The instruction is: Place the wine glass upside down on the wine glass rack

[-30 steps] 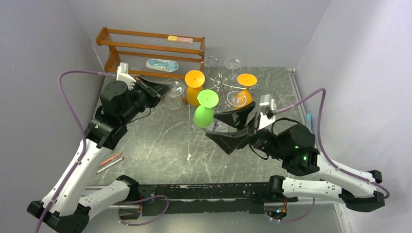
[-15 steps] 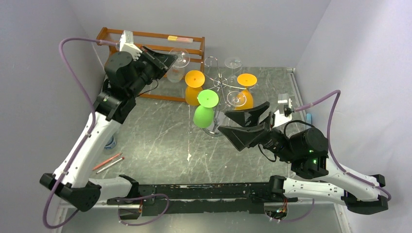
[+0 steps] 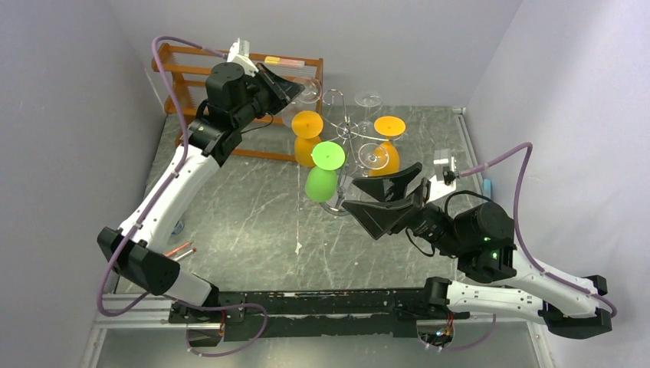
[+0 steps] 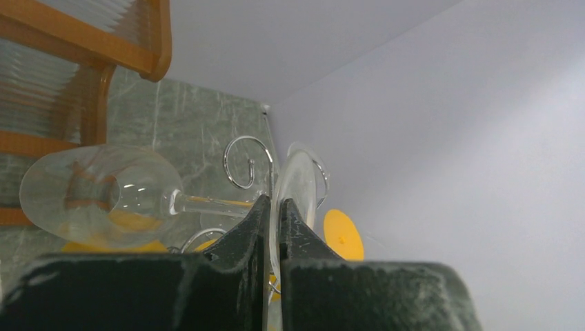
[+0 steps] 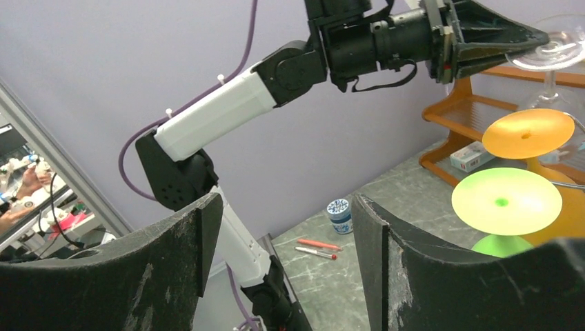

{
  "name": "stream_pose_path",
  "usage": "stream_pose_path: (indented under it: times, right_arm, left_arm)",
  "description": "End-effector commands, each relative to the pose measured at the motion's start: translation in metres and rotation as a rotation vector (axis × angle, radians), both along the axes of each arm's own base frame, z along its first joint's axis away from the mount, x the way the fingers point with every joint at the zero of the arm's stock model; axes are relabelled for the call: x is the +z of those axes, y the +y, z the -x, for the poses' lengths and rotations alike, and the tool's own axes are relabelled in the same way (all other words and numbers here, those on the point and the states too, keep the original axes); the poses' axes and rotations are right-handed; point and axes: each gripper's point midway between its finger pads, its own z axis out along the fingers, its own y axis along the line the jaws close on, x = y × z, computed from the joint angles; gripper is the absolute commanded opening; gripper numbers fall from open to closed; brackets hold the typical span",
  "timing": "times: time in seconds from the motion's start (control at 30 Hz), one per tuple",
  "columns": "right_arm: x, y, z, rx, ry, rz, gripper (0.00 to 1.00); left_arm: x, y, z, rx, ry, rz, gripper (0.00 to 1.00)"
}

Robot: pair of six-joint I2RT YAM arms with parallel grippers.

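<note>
The left gripper (image 4: 274,210) pinches the thin round foot of the clear wine glass (image 4: 96,196), its bowl out to the jaws' left and the wine glass rack's (image 4: 243,163) shiny chrome curls just beyond the tips, while the right gripper (image 5: 283,255) is spread wide and empty.

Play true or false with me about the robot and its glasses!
1. The left tool pinches the clear wine glass by its round foot. True.
2. The right tool is squeezing the green glass. False: it is open and holds nothing.
3. The green glass is upside down, foot on top. True.
4. The orange glasses lie on their sides. False: both have their feet pointing up.
</note>
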Motion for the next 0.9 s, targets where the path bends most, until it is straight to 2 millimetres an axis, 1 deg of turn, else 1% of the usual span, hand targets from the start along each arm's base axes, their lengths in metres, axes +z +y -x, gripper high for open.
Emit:
stream_pose_path:
  times: [0.0, 0.1, 0.27, 0.47, 0.67, 0.87]
  right_arm:
    - [-0.008, -0.001, 0.001, 0.003, 0.016, 0.01, 0.72]
    - [-0.008, -0.003, 0.001, -0.001, 0.016, 0.009, 0.72]
    - [-0.01, -0.005, 0.0, -0.009, 0.016, 0.014, 0.72]
    - [-0.011, -0.01, -0.003, -0.03, 0.023, 0.01, 0.72]
    - [-0.011, -0.012, -0.003, -0.035, 0.023, 0.01, 0.72]
    - [-0.011, -0.014, -0.002, -0.035, 0.025, 0.007, 0.72]
  left_arm:
    - [0.033, -0.013, 0.002, -0.077, -0.09, 0.081, 0.05]
    - [0.025, -0.021, -0.002, -0.105, -0.066, 0.102, 0.05]
    - [0.011, -0.04, -0.006, -0.183, -0.02, 0.116, 0.05]
    - [-0.003, -0.057, -0.003, -0.249, 0.062, 0.162, 0.05]
    - [-0.003, -0.074, -0.003, -0.314, 0.075, 0.197, 0.05]
    - [-0.002, -0.081, -0.012, -0.323, 0.065, 0.204, 0.05]
